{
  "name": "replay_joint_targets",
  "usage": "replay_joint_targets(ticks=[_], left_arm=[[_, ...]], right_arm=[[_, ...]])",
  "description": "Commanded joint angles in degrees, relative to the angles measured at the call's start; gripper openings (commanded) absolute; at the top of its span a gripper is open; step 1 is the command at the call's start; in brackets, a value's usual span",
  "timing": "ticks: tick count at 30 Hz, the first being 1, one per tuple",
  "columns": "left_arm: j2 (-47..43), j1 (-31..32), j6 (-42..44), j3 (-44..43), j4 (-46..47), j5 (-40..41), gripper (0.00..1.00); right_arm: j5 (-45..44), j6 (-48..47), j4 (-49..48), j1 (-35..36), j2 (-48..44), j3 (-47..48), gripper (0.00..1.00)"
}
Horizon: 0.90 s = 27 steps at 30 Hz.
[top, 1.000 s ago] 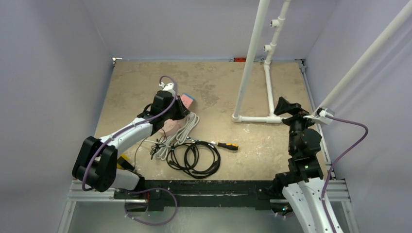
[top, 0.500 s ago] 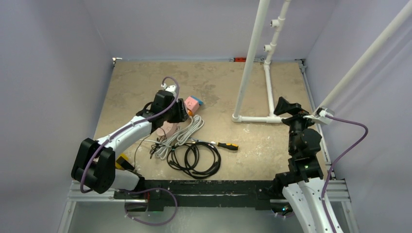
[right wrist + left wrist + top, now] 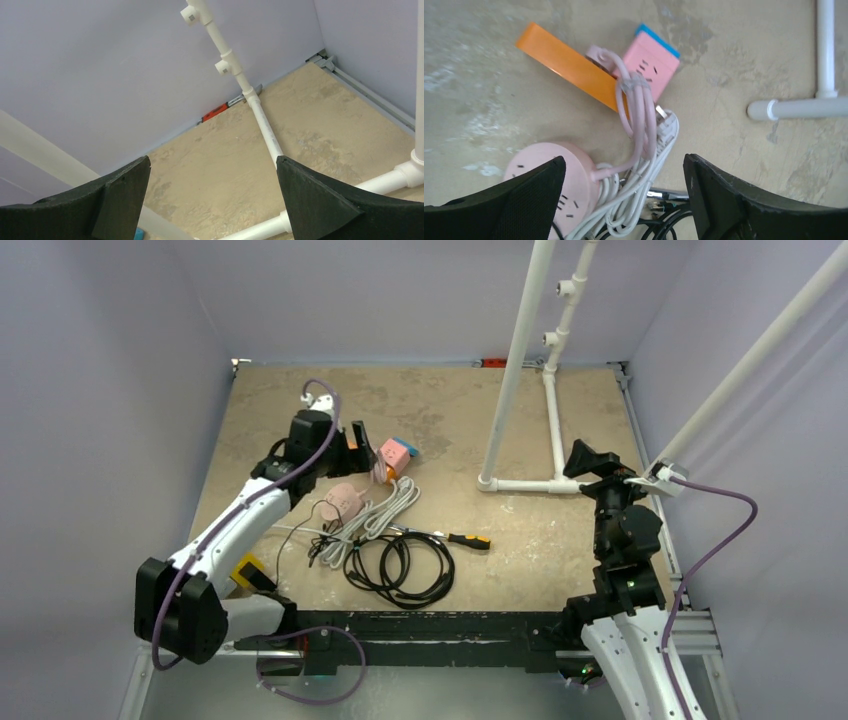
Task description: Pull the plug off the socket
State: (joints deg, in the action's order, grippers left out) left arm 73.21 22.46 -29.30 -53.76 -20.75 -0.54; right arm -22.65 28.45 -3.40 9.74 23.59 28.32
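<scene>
A pink cube socket with one blue side lies on the table, also visible from above. A pink plug sits against its left side, partly behind an orange flat strip; I cannot tell whether its pins are in. Its pink cord runs down to a round pink socket. My left gripper hovers open above these, holding nothing. My right gripper stands open far to the right, facing the back wall.
A white cable bundle, a black cable coil and a screwdriver lie near the front. A white pipe frame rises at the back right. A yellow object sits by the left arm's base.
My left gripper has opened and let go of the pink plug, then drawn back and to the left. The cube now lies to its right and the round socket is uncovered. The right arm stayed still.
</scene>
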Motion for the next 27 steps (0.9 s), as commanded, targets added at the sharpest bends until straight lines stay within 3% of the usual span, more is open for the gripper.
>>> replay_joint_targets(ticks=[1,9,15,27], left_arm=[[-4.7,-5.8,1.2,-4.0,-0.5,2.1,0.87],[3.2,-10.9,-1.1,-8.3,1.2,1.8,0.87],[10.6,-12.5,-5.9,-6.5,8.2,3.4,0.85],[24.1,-12.8,-8.6,-6.8,14.6,-1.0,0.82]], right_arm=[[1.3,-0.6,0.6,-0.1,-1.0,2.1,0.99],[2.3,-0.7,0.6,-0.1,-2.1,1.9,0.99],[3.2,-0.8,0.4,-0.1,-1.5,2.0,0.99],[4.0,-0.9,-0.5,-0.1,-0.2,1.8,0.99]])
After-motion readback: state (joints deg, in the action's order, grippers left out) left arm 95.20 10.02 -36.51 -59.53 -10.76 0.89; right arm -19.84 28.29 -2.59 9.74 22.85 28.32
